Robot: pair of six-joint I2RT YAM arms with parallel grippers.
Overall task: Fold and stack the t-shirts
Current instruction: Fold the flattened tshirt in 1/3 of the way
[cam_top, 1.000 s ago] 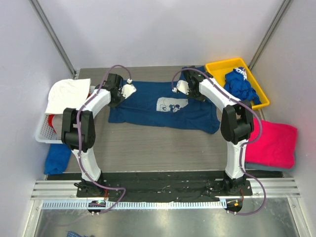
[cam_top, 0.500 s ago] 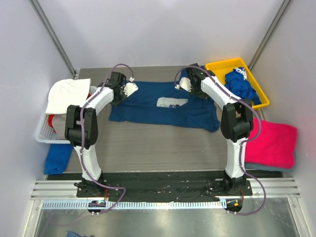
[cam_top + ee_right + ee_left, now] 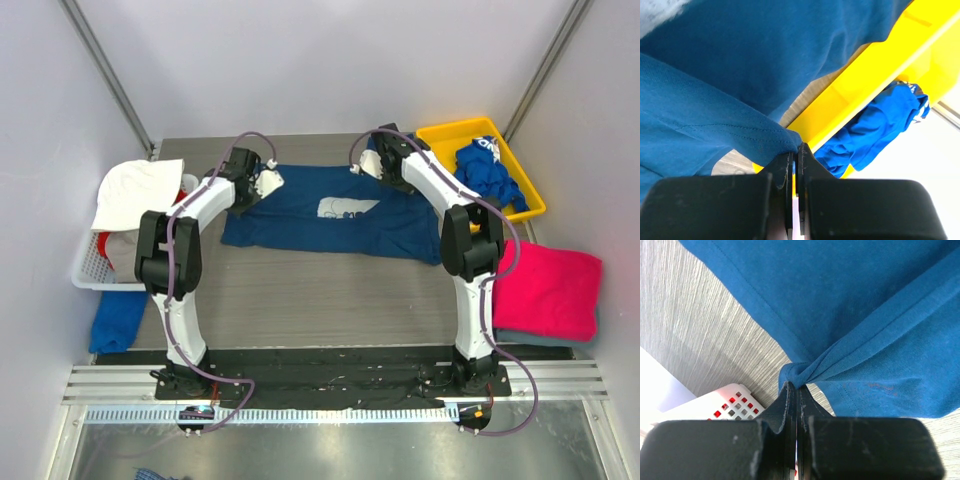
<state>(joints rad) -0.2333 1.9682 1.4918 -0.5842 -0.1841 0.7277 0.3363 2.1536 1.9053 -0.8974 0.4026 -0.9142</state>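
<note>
A navy t-shirt (image 3: 330, 215) with a white cartoon print lies across the far middle of the table. My left gripper (image 3: 262, 183) is shut on its left edge, where the cloth bunches at the fingertips (image 3: 795, 382). At the shirt's right edge my right gripper (image 3: 372, 168) is shut on a pinch of fabric (image 3: 796, 145). Both pinched edges of the navy t-shirt (image 3: 850, 305) are lifted. A royal-blue t-shirt (image 3: 488, 172) lies crumpled in the yellow tray (image 3: 442, 134). A folded magenta-pink t-shirt (image 3: 550, 290) rests at the right edge.
A white basket (image 3: 92, 268) with a white cloth (image 3: 135, 192) draped on it stands at the left edge. A blue cloth (image 3: 118, 320) lies just in front of the basket. The yellow tray (image 3: 860, 90) sits close beside my right gripper.
The right gripper has moved slightly farther back with the shirt's edge. The print now looks narrower as the shirt's near part is pulled away from the arm bases.
</note>
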